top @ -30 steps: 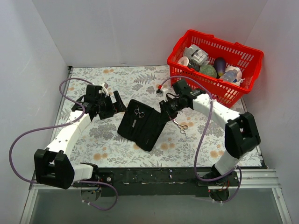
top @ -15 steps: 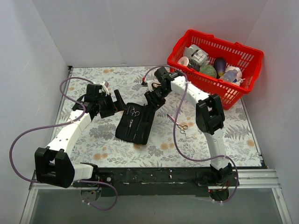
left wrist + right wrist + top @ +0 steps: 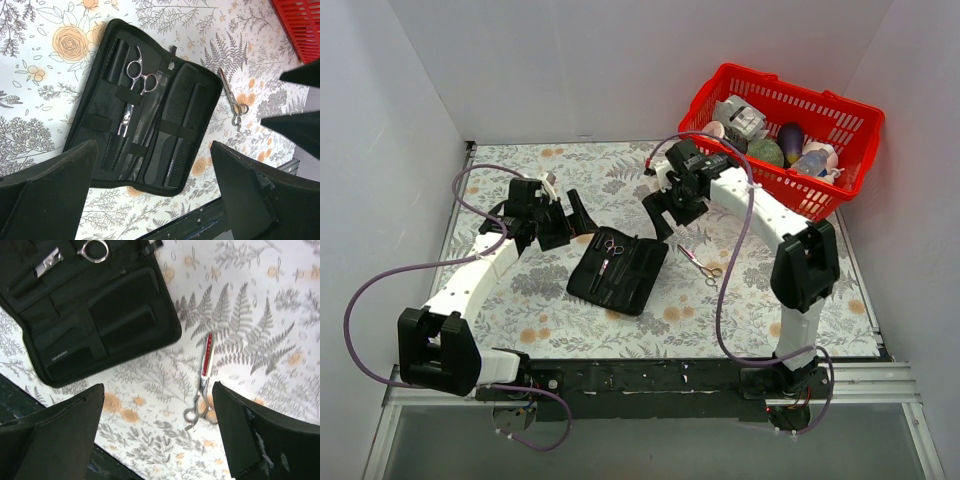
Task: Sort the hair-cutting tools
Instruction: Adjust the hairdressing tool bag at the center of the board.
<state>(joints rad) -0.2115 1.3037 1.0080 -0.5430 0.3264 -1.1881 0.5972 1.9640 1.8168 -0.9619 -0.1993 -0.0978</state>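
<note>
- Right gripper [image 3: 157, 387], jaws spread, empty; loose scissors [image 3: 202, 385] lie below the gap, near one finger.
- Left gripper [image 3: 153, 147], jaws spread, empty; cased scissors [image 3: 136, 82] and comb [image 3: 180, 125] lie below.

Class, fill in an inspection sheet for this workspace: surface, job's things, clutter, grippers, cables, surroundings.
Surface: flowered table cover.
Job's things: scissors and comb strapped in the open case; second scissors loose beside it.
Clutter: red basket of mixed things, far right corner.
Grippers: left gripper and right gripper open, empty.
Cables: purple cables loop off both arms.
Surroundings: white walls.
</note>
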